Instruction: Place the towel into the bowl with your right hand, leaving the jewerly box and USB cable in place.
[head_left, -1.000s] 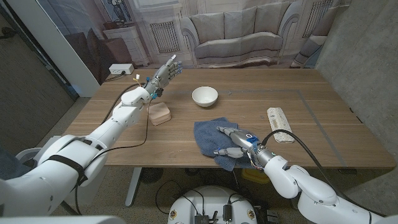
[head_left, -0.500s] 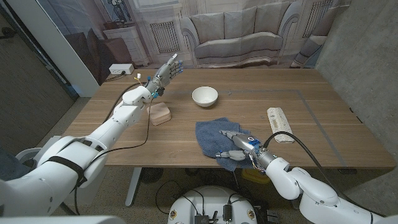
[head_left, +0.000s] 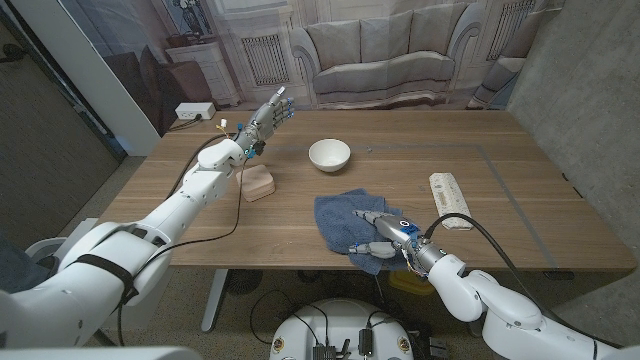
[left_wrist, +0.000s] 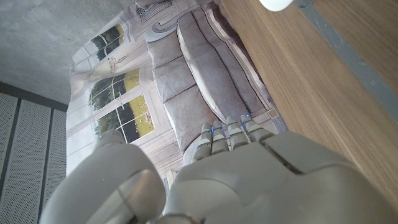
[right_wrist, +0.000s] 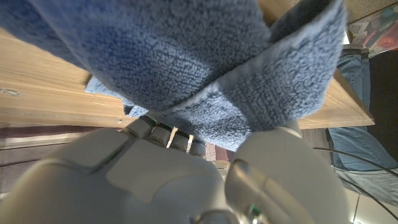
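Towel (head_left: 345, 216) still near table edge, right hand (head_left: 380, 237) closing on it

Towel (head_left: 345, 215) lies before the bowl (head_left: 329, 154), jewelry box (head_left: 259, 184) left, cable (head_left: 448, 200) right.

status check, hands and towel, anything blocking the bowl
Right hand closes on blue towel at near table edge. Left hand raised, open, empty. Bowl empty, path looks clear; jewelry box off to the side.
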